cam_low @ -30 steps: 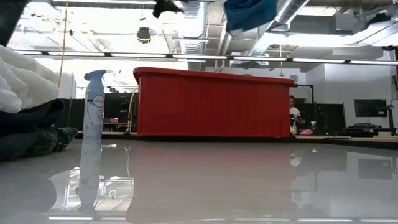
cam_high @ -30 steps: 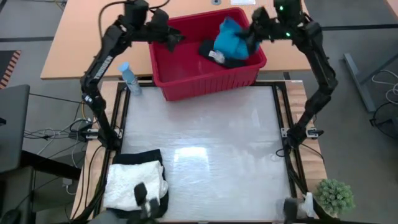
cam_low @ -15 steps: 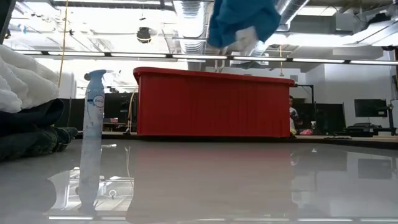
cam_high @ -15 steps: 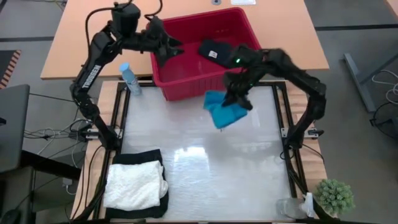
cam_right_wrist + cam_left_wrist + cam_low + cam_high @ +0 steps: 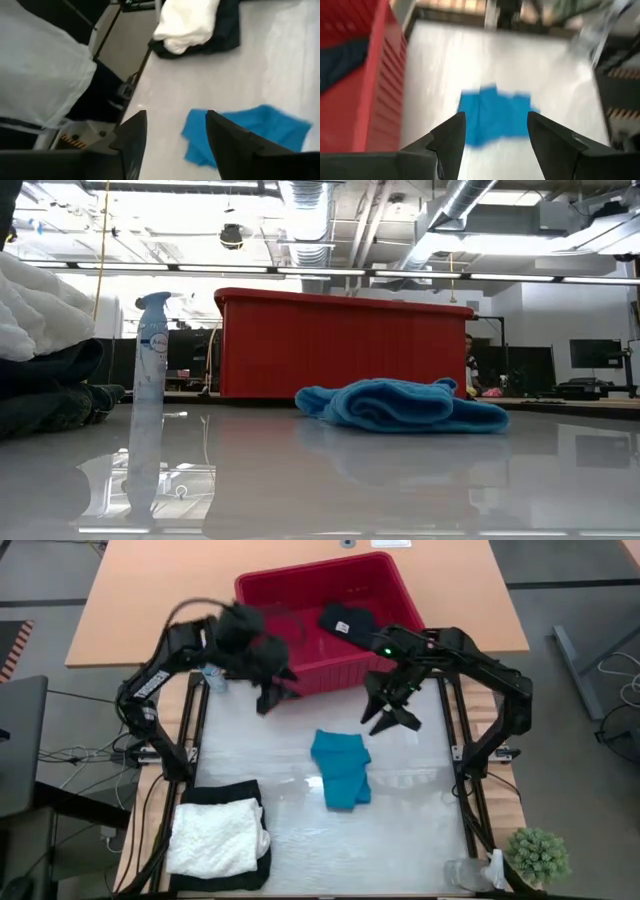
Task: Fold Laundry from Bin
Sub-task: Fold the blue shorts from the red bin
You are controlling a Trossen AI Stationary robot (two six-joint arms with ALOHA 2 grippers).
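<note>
- High view: blue cloth lay crumpled on the white table, near its middle, clear of both grippers.
- Right gripper hung just beyond the cloth on the bin side, fingers spread, nothing between them.
- Left gripper sat close to the red bin near its front wall; much of that arm was smeared by motion, outline hard to read.
- Left wrist view: the left gripper's own two dark fingers stood apart with the blue cloth visible on the table in the gap; open, empty. Picture blurred; the bin's wall ran along one side.
- Right wrist view: fingers parted, the cloth beyond them on the table, not touched.
- Bin at the table's far edge held a black garment with a small white tag; whether more lay under it could not be made out.
- Folded stack at the near left corner: white crinkled piece on top of a black one, only the black edges showing.
- Low view: cloth lay in a low heap before the bin; neither gripper was in frame. The stack was cut off at the picture's left edge.
- Spray bottle stood upright beside the bin; in the high view the left arm mostly covered it.
- Small green plant sat at the near right corner, off the white surface.
</note>
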